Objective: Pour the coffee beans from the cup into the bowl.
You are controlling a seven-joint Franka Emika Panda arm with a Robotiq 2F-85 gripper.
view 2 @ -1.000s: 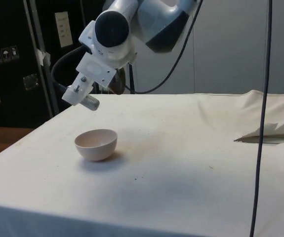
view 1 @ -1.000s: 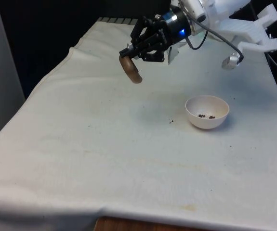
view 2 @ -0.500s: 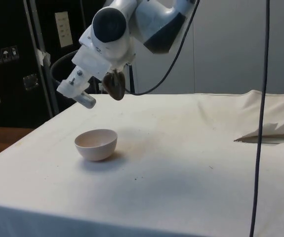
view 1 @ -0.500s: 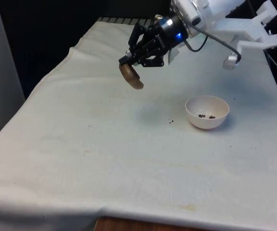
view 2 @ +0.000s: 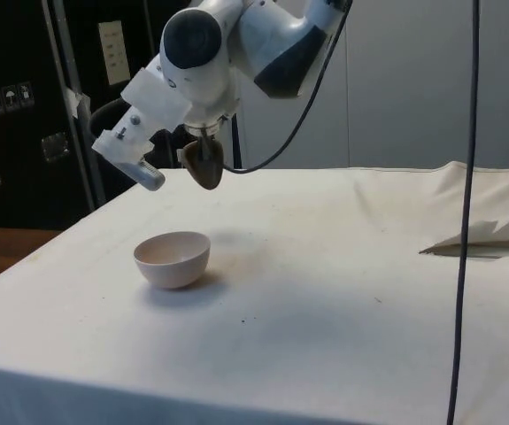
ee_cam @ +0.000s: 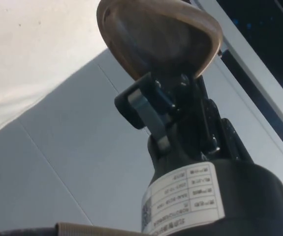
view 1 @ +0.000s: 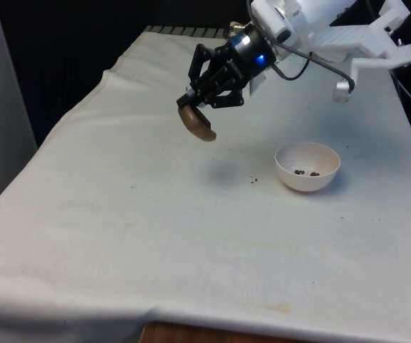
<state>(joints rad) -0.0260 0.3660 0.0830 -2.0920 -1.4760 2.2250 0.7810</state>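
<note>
My gripper [view 1: 196,108] is shut on the rim of a small brown cup [view 1: 196,123], which hangs tilted well above the cloth. In the side view the cup [view 2: 204,163] is up and a little beyond the white bowl [view 2: 173,258]. The wrist view looks into the cup [ee_cam: 156,34]; its inside looks bare, with a finger [ee_cam: 146,110] clamped on the rim. The white bowl [view 1: 307,166] stands on the cloth towards the front view's right of the cup, with a few coffee beans [view 1: 306,172] in its bottom. Cup and bowl are clearly apart.
A couple of loose beans [view 1: 254,179] lie on the white cloth just beside the bowl. The cloth is rucked up into a fold [view 2: 489,232] at one table edge. A black cable [view 2: 463,212] hangs down in the side view.
The gripper has swung with the cup, turning it and bringing it slightly lower; in the side view the cup has come out from behind the arm.
</note>
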